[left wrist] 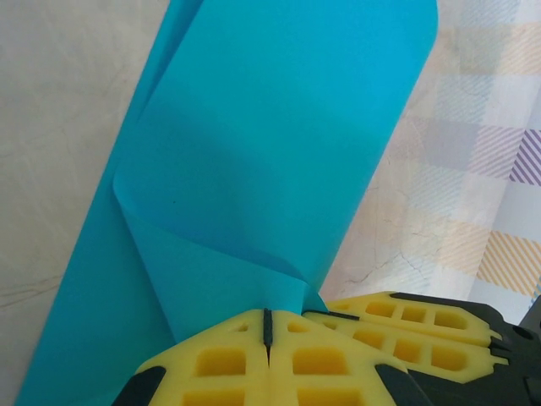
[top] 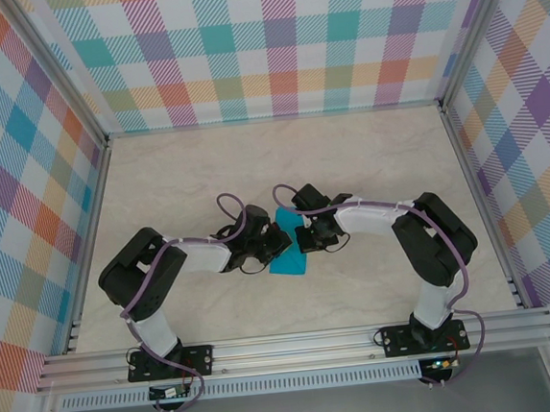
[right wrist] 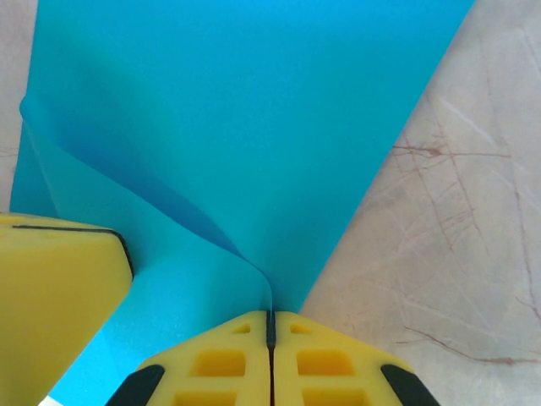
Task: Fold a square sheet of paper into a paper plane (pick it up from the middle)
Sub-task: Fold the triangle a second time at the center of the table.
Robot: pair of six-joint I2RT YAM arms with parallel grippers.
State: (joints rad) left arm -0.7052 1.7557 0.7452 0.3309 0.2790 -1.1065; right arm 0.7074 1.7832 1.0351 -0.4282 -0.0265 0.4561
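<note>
While the overhead view has both wrists covering parts of the paper's sides, leaving a teal strip exposed between them near table (top: 377,158) centre, the wrist views show the holds. Left gripper (left wrist: 268,326) is clamped, jaws together, on a curled-over edge of the paper; right gripper (right wrist: 271,326) likewise pinches a raised fold, just beside it. Plaid walls (top: 281,51) stand well apart.

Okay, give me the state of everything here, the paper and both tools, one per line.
square sheet of paper: bent over in a loose curl, not pressed flat, pinched by both tools
left tool: shut on the sheet
right tool: shut on the sheet
</note>
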